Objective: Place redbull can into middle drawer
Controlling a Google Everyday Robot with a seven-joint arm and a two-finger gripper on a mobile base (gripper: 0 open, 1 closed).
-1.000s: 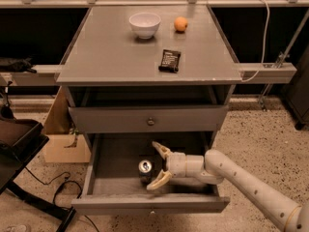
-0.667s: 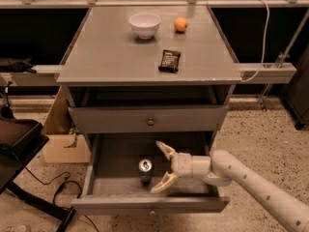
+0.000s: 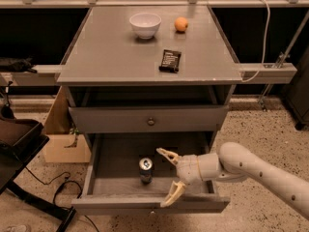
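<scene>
The redbull can [image 3: 146, 170] stands upright on the grey floor of the open middle drawer [image 3: 116, 164], left of centre, its silver top showing. My gripper [image 3: 169, 176] is open and empty, just right of the can and apart from it. One pale finger [image 3: 165, 153] points toward the drawer's back and the other finger [image 3: 170, 195] hangs over the drawer's front edge. My white arm reaches in from the lower right.
The upper drawer [image 3: 149, 120] with a round knob is shut. On the cabinet top [image 3: 111, 52] sit a white bowl [image 3: 145, 24], an orange [image 3: 181, 24] and a black snack bar [image 3: 170, 61]. A cardboard box [image 3: 63, 139] and dark furniture [image 3: 19, 144] stand at the left.
My gripper has drawn back to the right, away from the can. The can stays upright in the drawer and has not moved.
</scene>
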